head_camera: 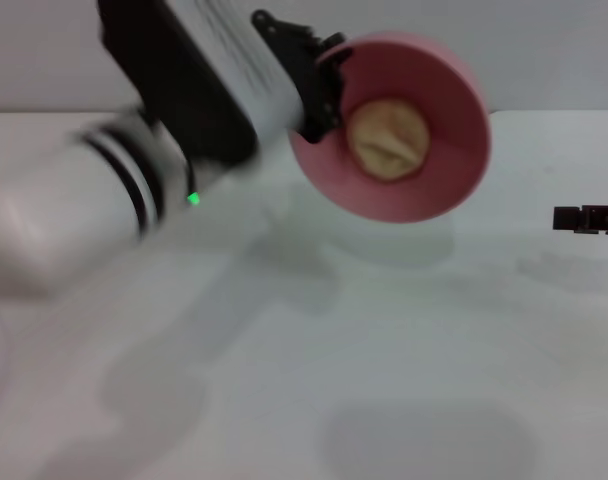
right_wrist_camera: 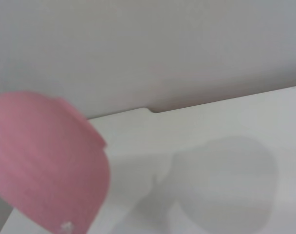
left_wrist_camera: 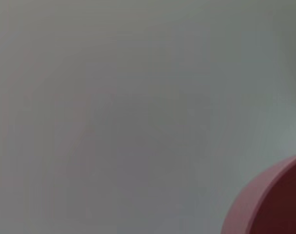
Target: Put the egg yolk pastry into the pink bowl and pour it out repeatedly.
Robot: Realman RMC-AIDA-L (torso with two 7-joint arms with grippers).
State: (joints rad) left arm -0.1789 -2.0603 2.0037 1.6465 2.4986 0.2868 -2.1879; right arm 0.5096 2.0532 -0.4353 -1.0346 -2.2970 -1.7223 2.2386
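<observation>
My left gripper (head_camera: 322, 82) is shut on the rim of the pink bowl (head_camera: 454, 120) and holds it in the air above the white table, tipped on its side with the opening towards me. The egg yolk pastry (head_camera: 388, 138), a pale tan lumpy ball, lies inside the bowl against its bottom. Part of the bowl's edge shows in the left wrist view (left_wrist_camera: 269, 204), and its outer wall shows in the right wrist view (right_wrist_camera: 46, 161). My right gripper (head_camera: 584, 219) is at the right edge of the head view, low over the table.
The white table (head_camera: 364, 380) stretches under the bowl, with soft shadows on it. Its far edge meets a pale wall (head_camera: 544, 50). My left arm's white and black links (head_camera: 134, 170) reach across the upper left.
</observation>
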